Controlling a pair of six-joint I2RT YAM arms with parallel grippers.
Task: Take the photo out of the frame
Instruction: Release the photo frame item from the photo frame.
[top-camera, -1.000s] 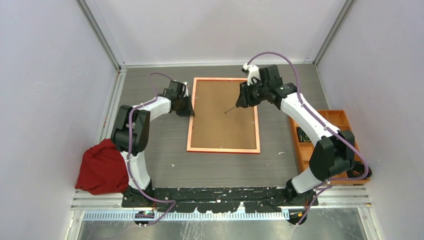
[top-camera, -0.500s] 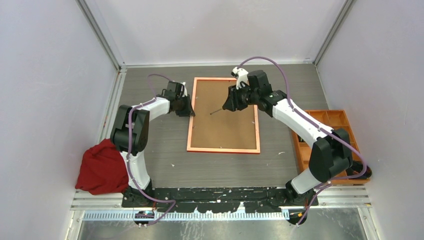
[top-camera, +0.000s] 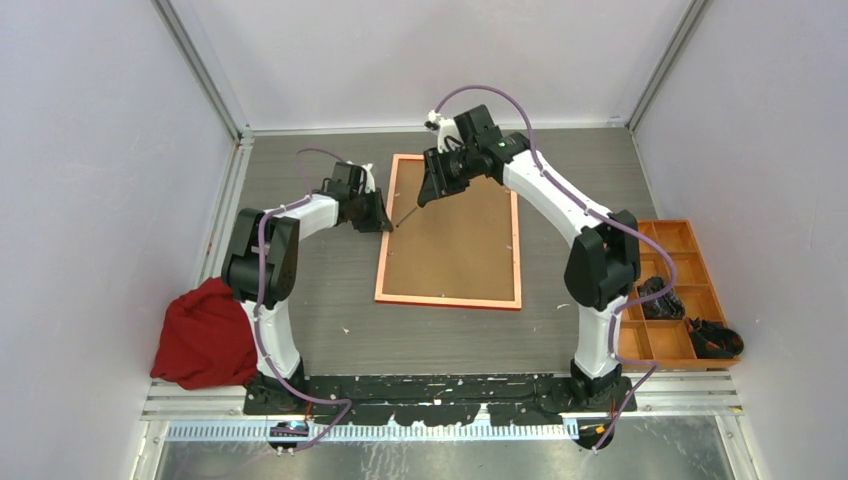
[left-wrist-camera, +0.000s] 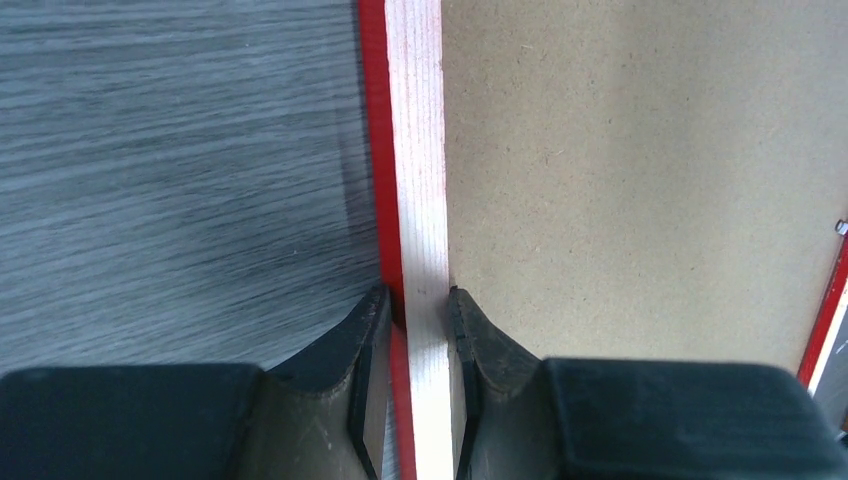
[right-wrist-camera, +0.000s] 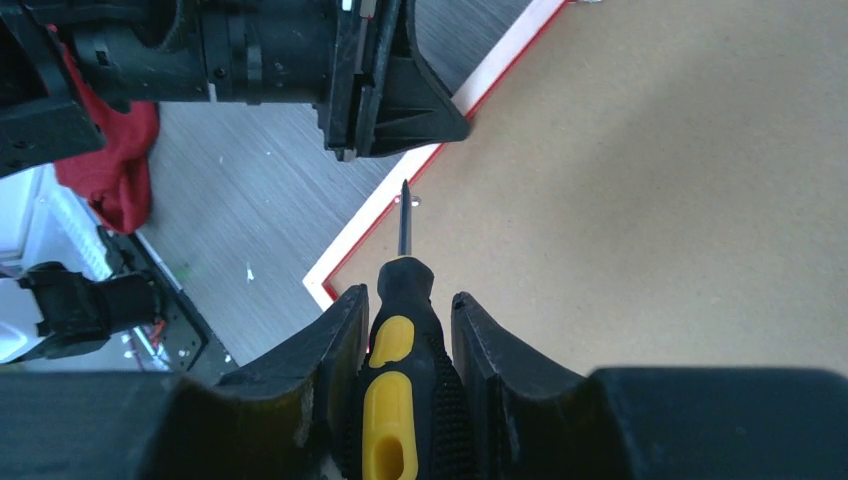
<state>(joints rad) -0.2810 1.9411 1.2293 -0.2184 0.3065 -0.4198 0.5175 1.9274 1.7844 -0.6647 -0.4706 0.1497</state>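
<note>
Brown board faces up, so the frame lies face down on the table, toward the far side between the two arms. The photo does not show anywhere (my guess is that it sits beneath that board, which would have to come off first).

The left gripper is clamped across the frame's left rail, one finger on the red outer edge and the other on the inner side of the pale wooden back, where it meets the board. That hold looks meant to pin the frame so it cannot slide or turn while the other arm works on it.

The right gripper is closed around the black-and-yellow handle of a screwdriver, with the thin shaft pointing ahead. Its tip stands just beside a small metal clip at the board's left edge, close to the left gripper. Whether tip and clip touch, I cannot tell.

I judge this an early step: freeing the clips that keep the board in. The tip needs to catch the clip squarely; a slip could scratch the board or knock the nearby left fingers.
</note>
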